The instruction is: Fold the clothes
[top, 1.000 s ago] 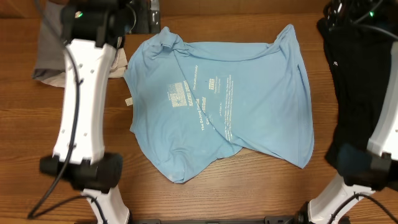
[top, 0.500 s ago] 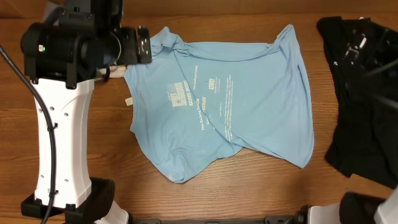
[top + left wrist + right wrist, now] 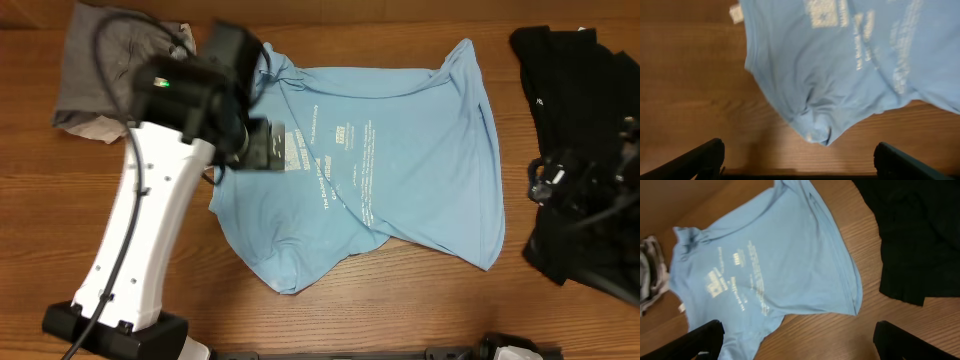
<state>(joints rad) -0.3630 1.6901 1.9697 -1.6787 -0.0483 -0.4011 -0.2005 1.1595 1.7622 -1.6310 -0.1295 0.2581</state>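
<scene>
A light blue T-shirt (image 3: 390,150) with white lettering lies spread and wrinkled on the wooden table. It also shows in the left wrist view (image 3: 850,60) and the right wrist view (image 3: 765,260). My left gripper (image 3: 800,167) is open and empty, above the shirt's left side; from overhead its head (image 3: 255,140) covers the shirt's left side. My right gripper (image 3: 800,347) is open and empty, above the black garment. A black garment (image 3: 575,90) lies at the right. A grey piece (image 3: 95,65) lies at the far left on a beige one (image 3: 88,127).
The right arm (image 3: 585,200) is blurred above the black garment (image 3: 920,235). The white left arm (image 3: 140,240) crosses the table's left side. A white label (image 3: 736,13) sticks out at the shirt's left edge. Bare wood lies in front of the shirt.
My left arm has moved down from the far left corner to over the shirt's left side. My right arm has moved down over the black garment. The clothes have not moved.
</scene>
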